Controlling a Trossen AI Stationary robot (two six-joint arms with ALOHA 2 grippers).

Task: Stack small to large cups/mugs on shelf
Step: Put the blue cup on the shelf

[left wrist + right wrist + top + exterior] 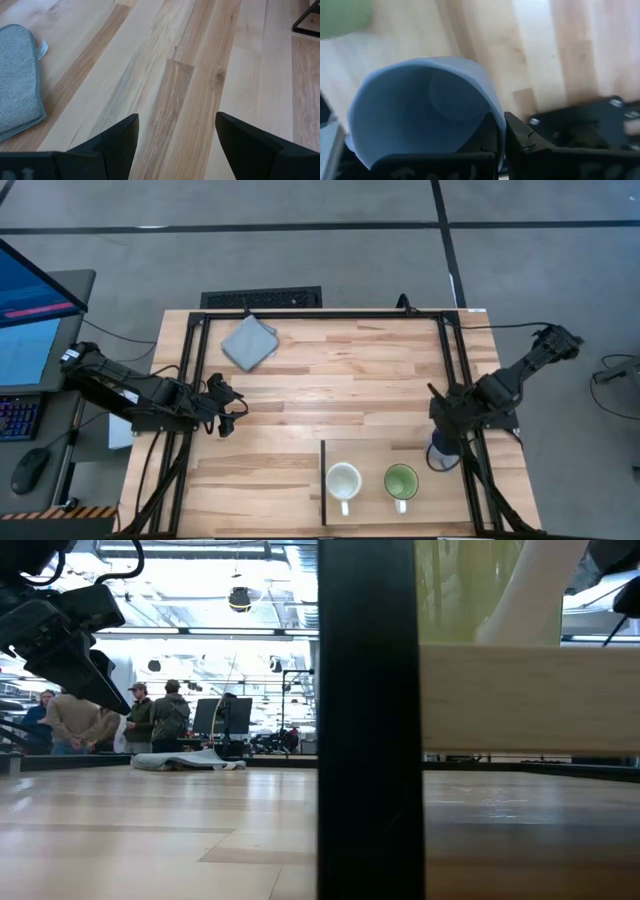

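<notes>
Clamping the blue-grey mug [427, 107], right gripper [500, 130] overhangs planked tabletop [330, 370] (left gripper [175, 135] apparently open).

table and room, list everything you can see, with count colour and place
cream-white mug: 1, cream-white, on the shelf, left of the green one
green mug: 1, bright green, on the shelf, right of the cream one
blue-grey mug: 1, blue-grey, at the shelf's right edge, rim pinched by the right gripper
shelf: 1, pale wood, table's near right part
cloth: 1, grey, folded, far left of the table
keyboards: 2, black, one beyond the table's far edge, one on the desk left of the table
people: several, standing far back in the room
left gripper: 1, dark, open over bare wood at the left side
right gripper: 1, dark, shut on the blue-grey mug's rim
</notes>
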